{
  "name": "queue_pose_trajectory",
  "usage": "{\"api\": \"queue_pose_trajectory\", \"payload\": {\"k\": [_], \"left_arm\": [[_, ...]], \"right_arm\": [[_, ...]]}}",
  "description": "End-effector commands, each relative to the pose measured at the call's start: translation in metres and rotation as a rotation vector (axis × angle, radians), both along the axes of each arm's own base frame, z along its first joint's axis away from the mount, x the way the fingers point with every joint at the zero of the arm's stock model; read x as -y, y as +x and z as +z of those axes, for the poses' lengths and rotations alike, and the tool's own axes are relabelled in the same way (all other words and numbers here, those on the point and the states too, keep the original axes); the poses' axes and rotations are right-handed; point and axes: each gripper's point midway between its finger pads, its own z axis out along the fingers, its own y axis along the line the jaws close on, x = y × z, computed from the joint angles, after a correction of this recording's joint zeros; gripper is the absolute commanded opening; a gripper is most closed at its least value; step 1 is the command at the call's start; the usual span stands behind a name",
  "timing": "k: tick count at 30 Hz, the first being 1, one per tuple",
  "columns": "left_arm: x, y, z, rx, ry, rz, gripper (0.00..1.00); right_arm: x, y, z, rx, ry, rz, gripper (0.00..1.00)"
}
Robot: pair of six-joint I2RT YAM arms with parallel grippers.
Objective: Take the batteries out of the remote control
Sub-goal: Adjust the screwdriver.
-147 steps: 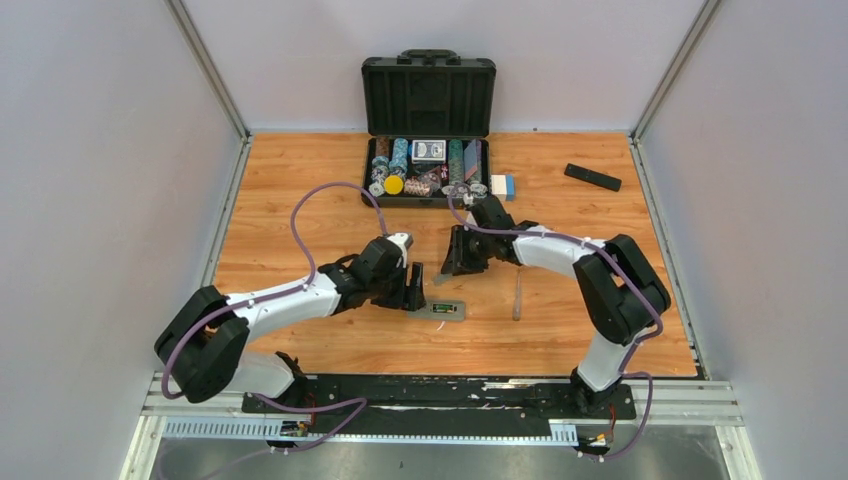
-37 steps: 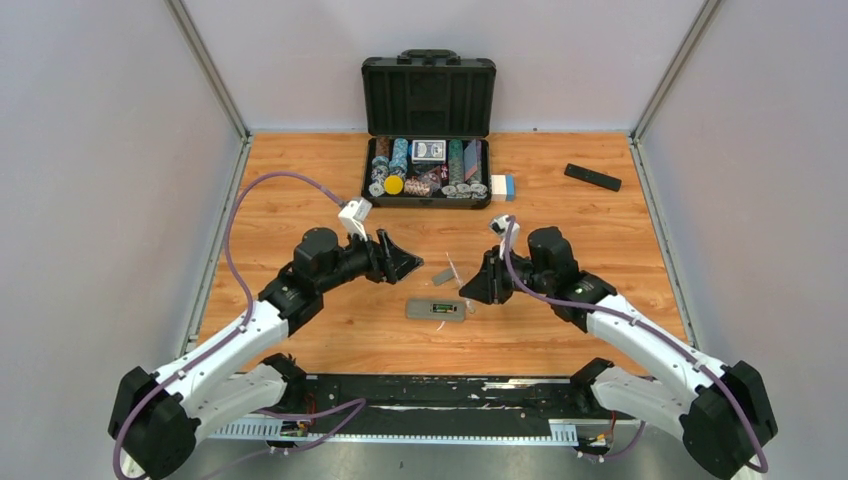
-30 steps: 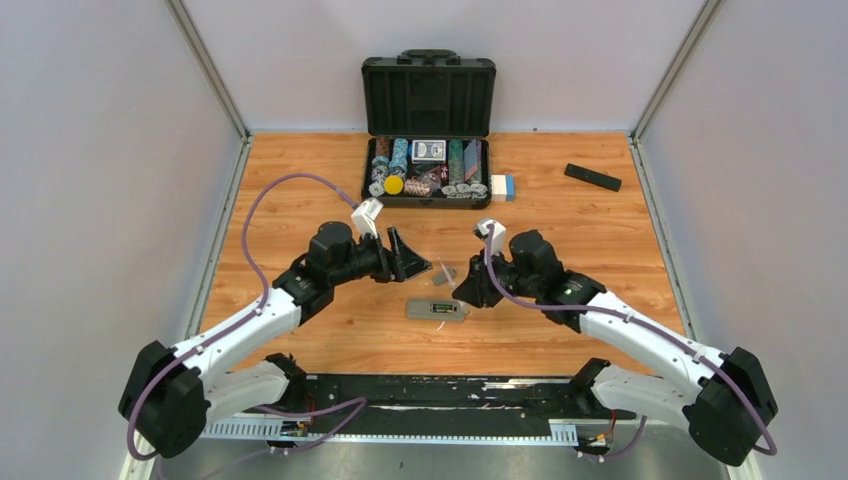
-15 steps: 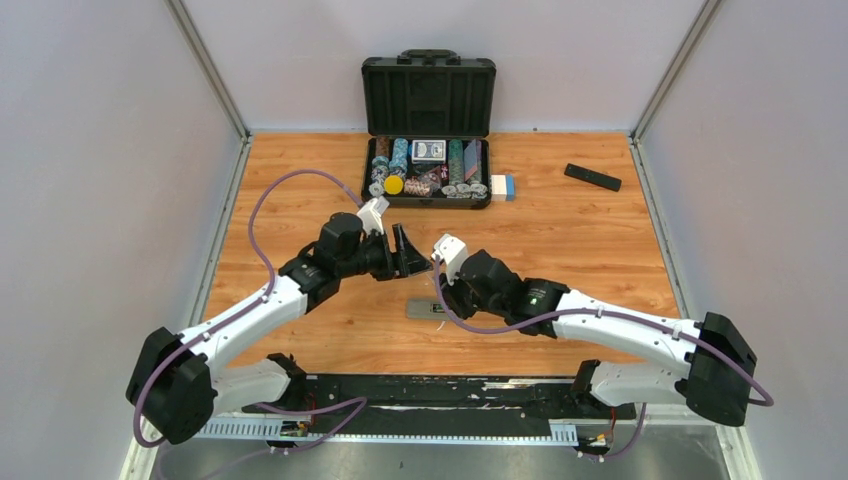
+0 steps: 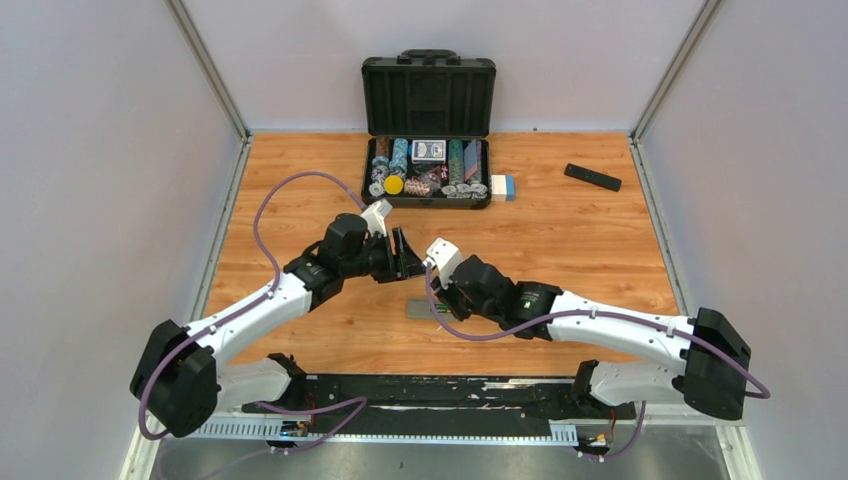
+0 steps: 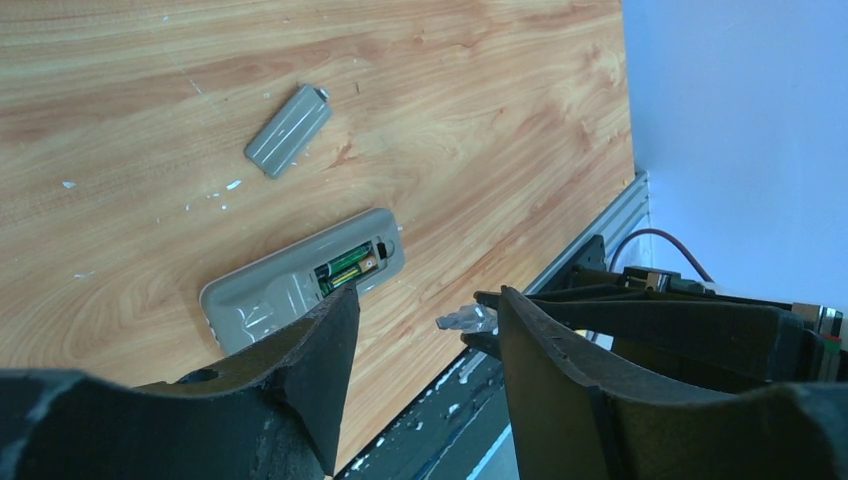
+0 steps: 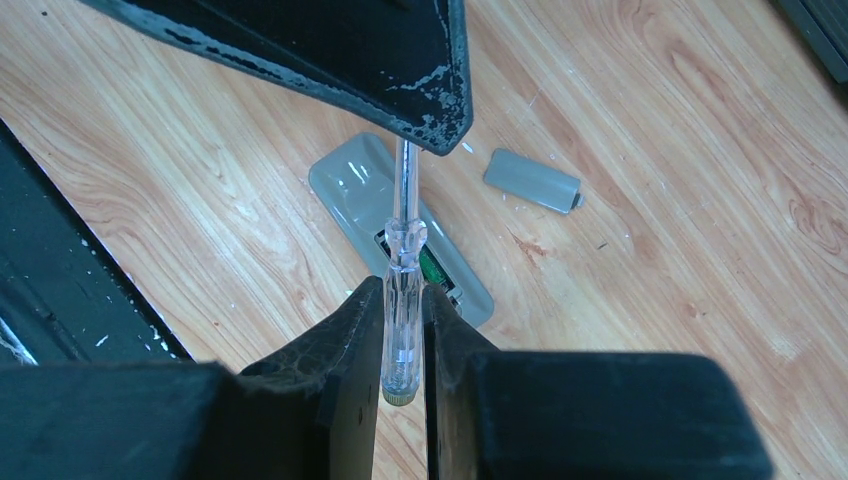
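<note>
- My right hand (image 7: 402, 300) is pinching a clear-handled screwdriver (image 7: 404, 245) by the handle. The metal tip is hidden behind 1 finger of my left hand.
- My left hand (image 6: 425, 330) is spread and holds nothing. It hangs well above the tabletop.
- The remote control lies flat on the tabletop (image 6: 450, 90) with its compartment uncovered.
- The batteries (image 6: 348, 268), with green labels, sit inside this compartment.
- The grey cover (image 6: 288, 130) lies on the tabletop, apart from the remote control.
</note>
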Motion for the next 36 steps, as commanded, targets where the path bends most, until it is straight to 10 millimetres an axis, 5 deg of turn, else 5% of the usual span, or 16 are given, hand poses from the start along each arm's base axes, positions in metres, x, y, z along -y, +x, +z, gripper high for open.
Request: {"api": "queue_pose_trajectory", "payload": {"k": [1,17,24,28,30,31,36], "left_arm": [[0.008,0.006,0.015,0.039,-0.031,-0.013,0.6],[0.01,0.004,0.01,0.034,-0.04,-0.026,0.17],[0.008,0.002,0.005,0.026,-0.036,-0.023,0.0],[0.009,0.004,0.011,0.055,-0.057,-0.019,0.0],[0.007,0.005,0.014,0.072,-0.057,-0.005,0.0],[0.005,0.006,0.015,0.08,-0.057,0.004,0.0],[-0.003,0.009,0.024,0.126,-0.055,0.048,0.0]], "right_arm": [[-0.016,0.008,0.026,0.058,0.068,0.004,0.0],[-0.024,0.004,0.022,0.048,0.067,0.019,0.0],[-0.019,0.009,0.023,0.063,0.057,-0.014,0.09],[-0.018,0.007,0.022,0.022,0.031,-0.032,0.21],[-0.022,0.004,0.022,-0.001,0.036,-0.018,0.54],[-0.023,0.003,0.024,-0.005,0.047,-0.017,0.6],[-0.022,0.003,0.044,0.024,0.133,-0.029,0.74]]}}
